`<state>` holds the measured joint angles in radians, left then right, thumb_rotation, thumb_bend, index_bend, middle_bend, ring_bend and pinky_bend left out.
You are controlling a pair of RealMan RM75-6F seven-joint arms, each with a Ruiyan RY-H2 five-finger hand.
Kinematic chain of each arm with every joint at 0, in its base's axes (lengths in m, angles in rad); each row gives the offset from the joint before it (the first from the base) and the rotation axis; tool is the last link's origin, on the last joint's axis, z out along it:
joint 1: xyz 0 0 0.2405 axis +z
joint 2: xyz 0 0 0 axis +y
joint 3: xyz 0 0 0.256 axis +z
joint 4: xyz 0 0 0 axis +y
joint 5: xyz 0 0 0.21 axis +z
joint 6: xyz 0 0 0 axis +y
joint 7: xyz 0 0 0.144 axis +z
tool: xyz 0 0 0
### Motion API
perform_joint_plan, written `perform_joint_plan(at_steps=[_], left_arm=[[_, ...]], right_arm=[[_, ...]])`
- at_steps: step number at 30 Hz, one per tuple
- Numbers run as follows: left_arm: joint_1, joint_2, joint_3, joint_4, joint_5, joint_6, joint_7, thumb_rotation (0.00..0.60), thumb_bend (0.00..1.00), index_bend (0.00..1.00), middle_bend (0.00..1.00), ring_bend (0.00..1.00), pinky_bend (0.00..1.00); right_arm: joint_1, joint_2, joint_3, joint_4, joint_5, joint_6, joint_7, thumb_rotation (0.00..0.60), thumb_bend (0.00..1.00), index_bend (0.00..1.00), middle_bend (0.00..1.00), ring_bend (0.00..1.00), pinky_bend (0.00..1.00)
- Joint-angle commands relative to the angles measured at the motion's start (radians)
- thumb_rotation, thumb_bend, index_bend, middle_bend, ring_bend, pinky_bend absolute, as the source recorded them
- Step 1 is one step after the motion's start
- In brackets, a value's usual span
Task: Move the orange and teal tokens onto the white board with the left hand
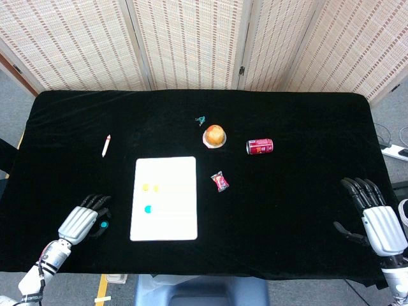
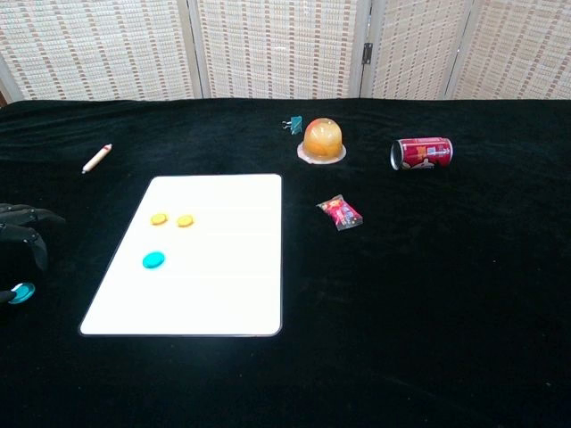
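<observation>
The white board [image 1: 172, 217] [image 2: 223, 285] lies left of the table's middle. On it sit two orange tokens [image 1: 145, 187] [image 2: 159, 218], the second [image 1: 155, 188] [image 2: 185, 220] right beside the first, and a teal token [image 1: 148, 208] [image 2: 153, 259] below them. Another teal token [image 1: 104, 224] [image 2: 20, 292] lies on the black cloth left of the board. My left hand [image 1: 81, 219] [image 2: 21, 230] hovers just left of that token, fingers apart and holding nothing. At the table's right edge my right hand [image 1: 376, 217] is open and empty.
A white pen [image 1: 106, 145] [image 2: 96, 158] lies beyond the board to the left. A green binder clip [image 1: 200, 120], an orange jelly cup [image 1: 215, 136] [image 2: 323, 140], a red can [image 1: 259, 146] [image 2: 421, 152] and a red candy packet [image 1: 220, 182] [image 2: 340, 213] lie right of the board.
</observation>
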<state>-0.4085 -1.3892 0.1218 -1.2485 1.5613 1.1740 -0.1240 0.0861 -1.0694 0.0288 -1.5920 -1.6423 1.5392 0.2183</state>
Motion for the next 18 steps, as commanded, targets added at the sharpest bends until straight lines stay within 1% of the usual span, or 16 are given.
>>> perform_joint_plan(at_steps=[1, 18], left_arm=[[0.005, -0.006, 0.0, 0.009, -0.004, -0.007, -0.006, 0.6, 0.41, 0.42, 0.11, 0.0, 0.0], [0.025, -0.039, -0.01, 0.06, -0.016, -0.036, -0.02, 0.6, 0.42, 0.42, 0.11, 0.0, 0.0]], right_arm=[[0.001, 0.0, 0.0, 0.0, -0.001, 0.0, -0.001, 0.6, 0.27, 0.06, 0.11, 0.02, 0.02], [0.0, -0.001, -0.004, -0.002, 0.0, 0.003, -0.005, 0.6, 0.27, 0.06, 0.11, 0.02, 0.02]])
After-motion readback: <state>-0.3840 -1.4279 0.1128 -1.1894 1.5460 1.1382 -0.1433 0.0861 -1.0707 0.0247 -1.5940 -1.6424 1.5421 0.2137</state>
